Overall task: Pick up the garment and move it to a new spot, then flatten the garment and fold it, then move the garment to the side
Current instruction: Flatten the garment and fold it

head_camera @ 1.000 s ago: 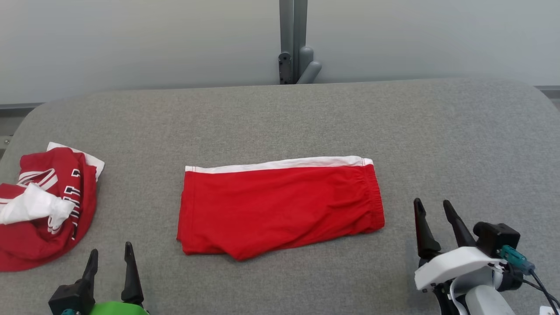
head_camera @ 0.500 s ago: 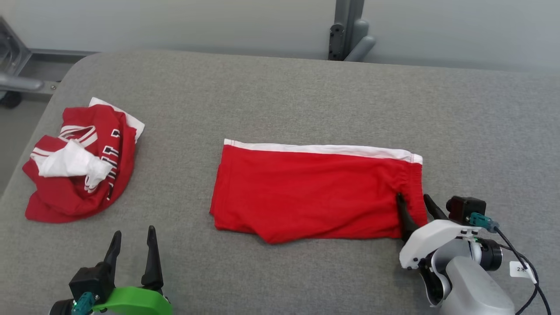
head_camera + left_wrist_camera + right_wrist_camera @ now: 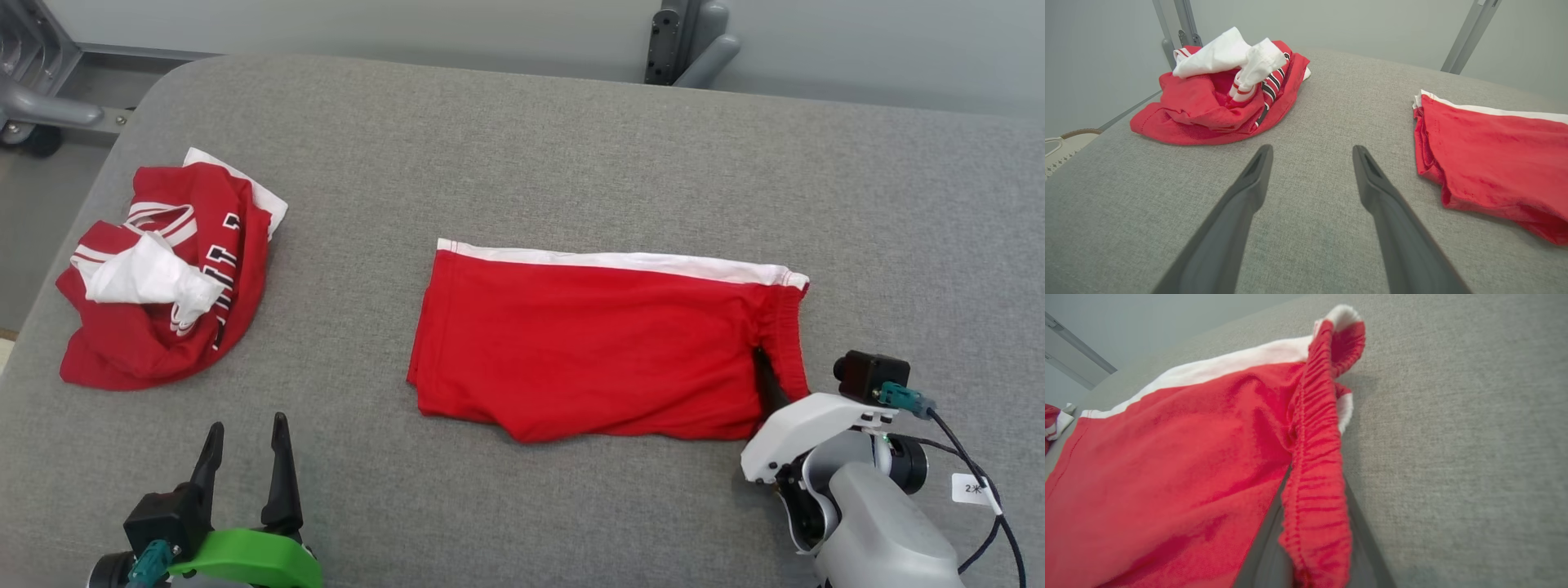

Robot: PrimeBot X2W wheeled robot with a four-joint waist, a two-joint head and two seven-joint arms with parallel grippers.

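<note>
**Red on grey: clamped for another fold**

Finds the red shorts [image 3: 596,343] lying flat and folded into a tidy rectangle, white stripe along the far edge, near the middle of the grey padded table [image 3: 522,147]. Pinches the elastic waistband [image 3: 1314,465] at the shorts' right end between the closed-in fingers of the right gripper [image 3: 771,369], with the cloth bunching up around the hold. Holds the left gripper [image 3: 248,426] low at the near left, fingers spread wide, touching nothing. Puts the flattening, but not yet the folding, down as apparently done, judging by the neat lie of the cloth. Leaves another fold and the shift to the side, with the shorts not yet off the surface. Counts two garments in all: one folded pair of shorts and, well apart at the far left, one crumpled red-and-white jersey [image 3: 155,327]. Counts also two grippers, one clamped and one empty, and one table.
</note>
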